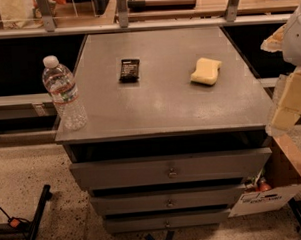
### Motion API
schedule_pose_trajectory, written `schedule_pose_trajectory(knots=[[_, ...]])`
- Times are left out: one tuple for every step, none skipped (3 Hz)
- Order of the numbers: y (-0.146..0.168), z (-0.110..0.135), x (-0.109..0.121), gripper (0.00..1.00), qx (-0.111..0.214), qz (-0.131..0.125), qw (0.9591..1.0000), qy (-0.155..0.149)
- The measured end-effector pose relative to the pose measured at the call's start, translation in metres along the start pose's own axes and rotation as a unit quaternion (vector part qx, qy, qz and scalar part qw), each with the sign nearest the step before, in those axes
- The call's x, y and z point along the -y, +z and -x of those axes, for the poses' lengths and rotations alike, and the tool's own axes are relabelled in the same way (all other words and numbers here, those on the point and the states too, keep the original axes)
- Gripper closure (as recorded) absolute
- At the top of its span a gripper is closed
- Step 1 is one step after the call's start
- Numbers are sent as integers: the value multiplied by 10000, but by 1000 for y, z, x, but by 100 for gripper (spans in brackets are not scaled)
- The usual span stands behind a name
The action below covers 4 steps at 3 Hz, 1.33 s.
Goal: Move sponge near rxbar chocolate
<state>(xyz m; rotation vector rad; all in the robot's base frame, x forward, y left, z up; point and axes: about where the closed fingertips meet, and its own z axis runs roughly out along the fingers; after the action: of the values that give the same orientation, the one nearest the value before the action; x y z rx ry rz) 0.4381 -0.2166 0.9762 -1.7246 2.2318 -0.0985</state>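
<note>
The pale yellow sponge (206,71) lies on the right part of the grey cabinet top (165,104). The rxbar chocolate (129,70), a small dark wrapped bar, lies flat to its left near the middle back, a clear gap between them. My gripper (288,103) hangs at the right edge of the view, beyond the cabinet's right side, with pale yellow blocky fingers pointing down. It is apart from the sponge and holds nothing that I can see.
A clear water bottle (64,93) with a white cap stands upright at the cabinet's front left corner. The cabinet has three drawers (170,171) below. A cardboard box (288,171) sits on the floor at right. A railing and shelves run behind.
</note>
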Motion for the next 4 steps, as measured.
schedule_pose_trajectory(knots=[[0, 0, 0, 0, 0, -1, 10000, 0], [1, 2, 4, 0, 97, 14, 10000, -8], [23, 20, 38, 0, 406, -76, 9991, 57], [64, 34, 97, 0, 727, -279, 9962, 401]])
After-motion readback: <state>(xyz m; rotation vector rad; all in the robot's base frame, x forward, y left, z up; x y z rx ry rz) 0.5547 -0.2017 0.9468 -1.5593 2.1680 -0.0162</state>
